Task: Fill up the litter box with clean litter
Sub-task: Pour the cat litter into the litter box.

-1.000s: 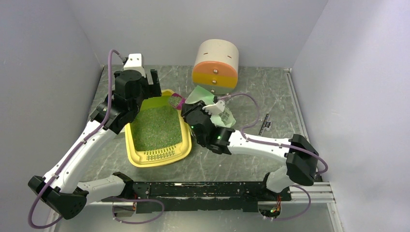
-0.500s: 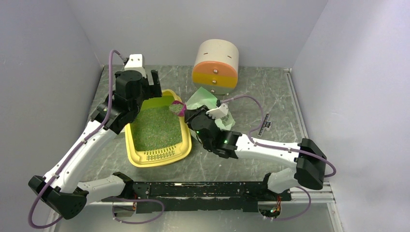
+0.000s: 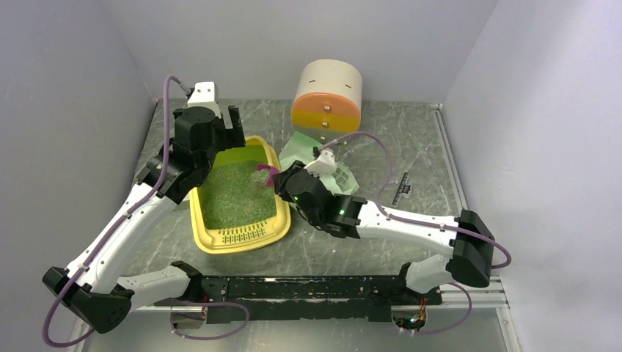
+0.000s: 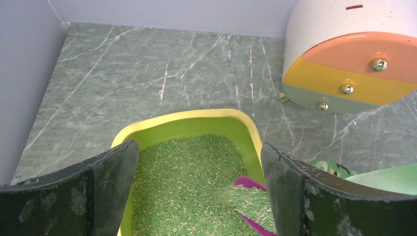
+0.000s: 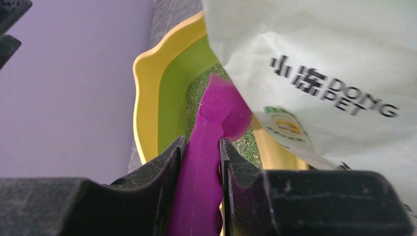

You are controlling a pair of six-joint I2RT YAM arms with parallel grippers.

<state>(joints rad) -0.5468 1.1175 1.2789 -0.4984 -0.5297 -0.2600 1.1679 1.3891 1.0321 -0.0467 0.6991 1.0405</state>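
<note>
**Top view:** The box (image 3: 238, 236) lies left of centre on the table (image 3: 411, 147). Its long axis runs up-frame and the grille end points to the bottom edge. Litter (image 3: 231, 194) covers its floor. The left end effector (image 3: 227, 138) hangs over the upper end, spread wide and empty. The right end effector (image 3: 281, 182) is clamped on the scoop (image 3: 265, 173) at the right rim.

**Left wrist:** The scoop's load sits just inside the rim. If it tips outward, granules would likely scatter.

**Right wrist:** The bag (image 5: 319, 49) crowds the scoop, so a snag is possible.

Back wall (image 3: 242, 44): plain, pale lavender-grey.
Left wall (image 3: 66, 110), right wall (image 3: 543, 147): same colour, closing in the table on both sides.
Table top (image 3: 418, 139): grey-green stone pattern with white veins.
Drawer cabinet (image 3: 328, 99): round, beige shell, orange and yellow drawer fronts, metal knobs; at the table's back edge.
Light: soft, even.
</note>
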